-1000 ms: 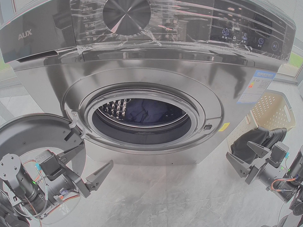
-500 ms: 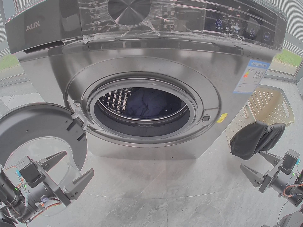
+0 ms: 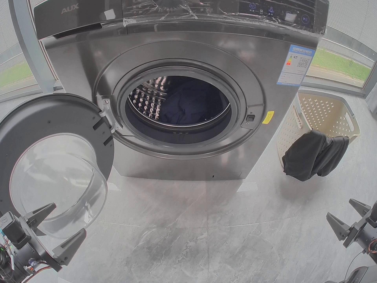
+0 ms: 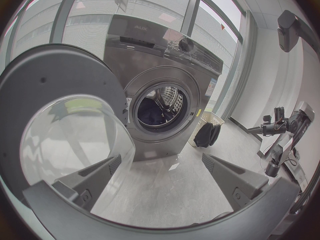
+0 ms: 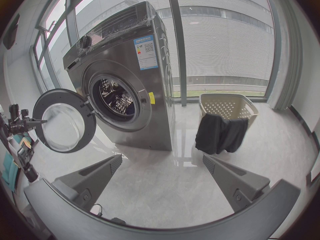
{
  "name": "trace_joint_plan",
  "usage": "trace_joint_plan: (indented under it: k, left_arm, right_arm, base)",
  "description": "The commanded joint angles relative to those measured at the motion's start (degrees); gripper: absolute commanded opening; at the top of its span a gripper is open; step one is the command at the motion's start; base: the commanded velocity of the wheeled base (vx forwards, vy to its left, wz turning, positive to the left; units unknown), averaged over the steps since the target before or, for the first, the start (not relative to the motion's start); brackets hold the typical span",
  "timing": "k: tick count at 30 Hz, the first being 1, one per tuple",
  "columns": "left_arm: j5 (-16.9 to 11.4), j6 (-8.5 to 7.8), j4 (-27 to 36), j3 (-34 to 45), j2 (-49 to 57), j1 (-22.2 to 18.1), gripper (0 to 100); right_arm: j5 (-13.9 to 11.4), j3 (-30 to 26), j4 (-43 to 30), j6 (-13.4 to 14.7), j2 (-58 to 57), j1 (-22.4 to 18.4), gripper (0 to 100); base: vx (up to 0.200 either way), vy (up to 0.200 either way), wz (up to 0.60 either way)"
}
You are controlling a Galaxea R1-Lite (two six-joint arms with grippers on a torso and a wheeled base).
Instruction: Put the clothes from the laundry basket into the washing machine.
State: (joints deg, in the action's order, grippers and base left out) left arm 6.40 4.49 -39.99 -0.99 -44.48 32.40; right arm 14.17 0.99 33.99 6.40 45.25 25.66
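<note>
While the left end effector (image 3: 68, 218) and right end effector (image 3: 339, 208) gape wide, the washing machine (image 3: 196, 44) stands ahead, clothes (image 3: 310, 156) draping the laundry basket (image 3: 326, 111) beyond the right.

Dark grey wedge-shaped jaws, ribbed inner faces, round screw holes; black left arm (image 3: 15, 234), orange cables (image 3: 38, 269).

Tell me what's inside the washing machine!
In the washing machine, a dark blue cloth lies bunched at the back of the drum. The shiny studded metal wall shows beside it. Whether more clothes lie beneath it is hidden.
</note>
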Motion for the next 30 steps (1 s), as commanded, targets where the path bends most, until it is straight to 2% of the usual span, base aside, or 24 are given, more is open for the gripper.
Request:
trace_joint_plan:
  k: [1,6,7,10,11,12,13,14,17,18,20,21,22,23,25,27,30]
  left_arm:
    - [-0.42,-0.27,11.68,0.90,17.06,-6.83,100]
    - [-2.01,0.17,23.99,0.90,28.40,-12.01,100]
    - [-3.41,0.44,28.38,0.81,32.62,-14.39,100]
    - [-6.75,0.52,36.38,0.81,39.30,-19.22,100]
    - [-6.75,0.52,36.38,0.81,39.30,-19.22,100]
    - [-6.58,-0.36,37.61,0.81,39.30,-20.36,100]
    - [-6.49,-0.36,37.61,0.81,39.21,-20.36,100]
    - [-4.91,-0.53,37.00,0.81,39.03,-22.03,100]
    - [-4.03,-0.79,37.26,0.90,39.12,-27.13,100]
    - [-3.59,-0.88,37.35,0.90,39.21,-28.45,100]
    - [-4.47,-2.73,38.05,0.90,42.46,-32.31,100]
    - [-4.64,-4.93,39.90,0.90,44.48,-33.19,100]
    - [-4.91,-5.80,40.51,0.90,44.48,-32.84,100]
    - [-4.91,-5.37,40.86,0.81,43.60,-32.49,100]
    - [-5.08,-3.87,40.16,0.90,43.96,-32.40,100]
    - [-5.08,-4.31,40.25,0.81,44.04,-32.40,100]
    - [-4.99,-4.57,40.16,0.90,44.13,-32.40,100]
  right_arm:
    - [-1.68,-0.20,-19.22,-4.38,-27.06,-13.18,100]
    - [-6.43,-0.55,-30.82,-5.08,-39.10,-19.77,100]
    - [-7.05,-0.20,-32.67,-4.64,-40.33,-20.56,100]
    - [-7.93,-0.37,-32.67,-5.08,-40.77,-22.06,100]
    - [-7.93,-0.37,-32.67,-5.08,-40.77,-22.06,100]
    - [-8.19,-0.11,-33.11,-5.35,-41.38,-24.87,100]
    - [-8.19,-0.11,-33.11,-5.52,-41.38,-25.40,100]
    - [-8.36,-0.11,-33.02,-6.58,-41.56,-27.24,100]
    - [-8.54,-0.46,-32.23,-6.58,-41.65,-27.24,100]
    - [-9.60,-0.46,-32.23,-6.75,-42.44,-27.16,100]
    - [-13.81,-0.81,-32.49,-7.10,-45.25,-26.10,100]
    - [-17.15,-0.99,-33.55,-8.07,-45.25,-25.92,100]
    - [-18.38,-0.99,-33.64,-8.60,-45.25,-26.01,100]
    - [-18.47,-0.99,-33.72,-8.86,-45.25,-26.01,100]
    - [-15.40,-0.90,-33.90,-7.19,-45.25,-25.84,100]
    - [-14.25,-0.81,-34.16,-5.35,-44.72,-26.01,100]
    - [-14.52,-0.81,-34.16,-6.31,-44.72,-25.75,100]
  base:
    - [-0.200,0.000,0.00]
    - [-0.040,0.000,0.00]
    - [0.000,0.000,0.00]
    - [0.000,0.000,0.00]
    - [0.000,0.000,0.00]
    - [0.000,0.000,0.00]
    - [0.000,0.000,0.00]
    - [0.000,0.000,0.00]
    - [0.000,0.000,0.00]
    - [0.000,0.000,0.00]
    - [0.000,0.000,0.00]
    - [0.000,0.000,0.00]
    - [0.000,0.000,0.00]
    - [0.000,0.000,0.00]
    - [0.000,0.000,0.00]
    - [0.000,0.000,0.00]
    - [0.000,0.000,0.00]
